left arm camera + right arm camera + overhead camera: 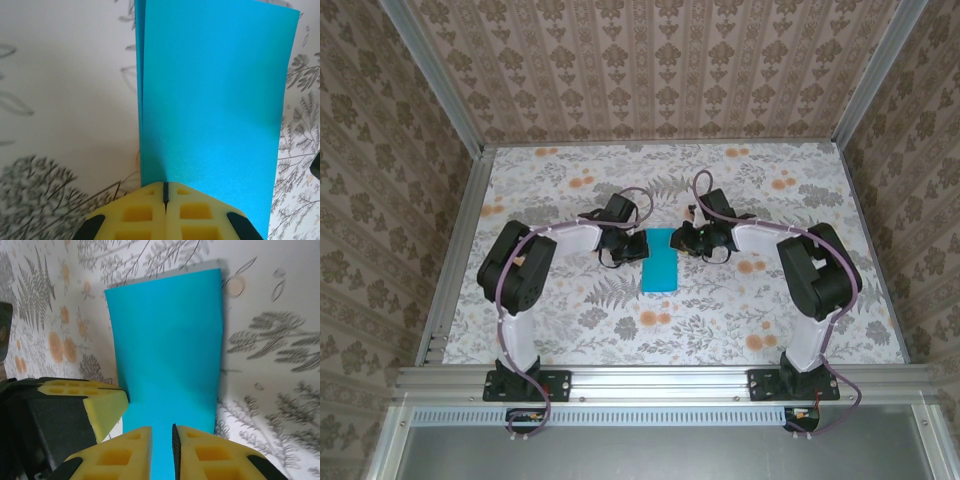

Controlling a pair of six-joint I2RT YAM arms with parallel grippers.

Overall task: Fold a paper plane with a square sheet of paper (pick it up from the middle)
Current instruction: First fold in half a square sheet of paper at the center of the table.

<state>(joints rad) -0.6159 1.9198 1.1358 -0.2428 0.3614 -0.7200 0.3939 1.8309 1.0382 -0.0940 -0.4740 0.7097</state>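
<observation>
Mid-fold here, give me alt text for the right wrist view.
A teal-blue paper rectangle lies flat on the floral table, stretching away from the camera. The right gripper sits at its near end, yellow fingers slightly apart with paper visible in the gap; the left gripper is at one long edge.

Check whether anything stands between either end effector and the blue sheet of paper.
Nothing visible does. The left end effector has its shut tips right at the near edge of the square sheet of paper. The right end effector has slightly parted tips directly over the sheet.
</observation>
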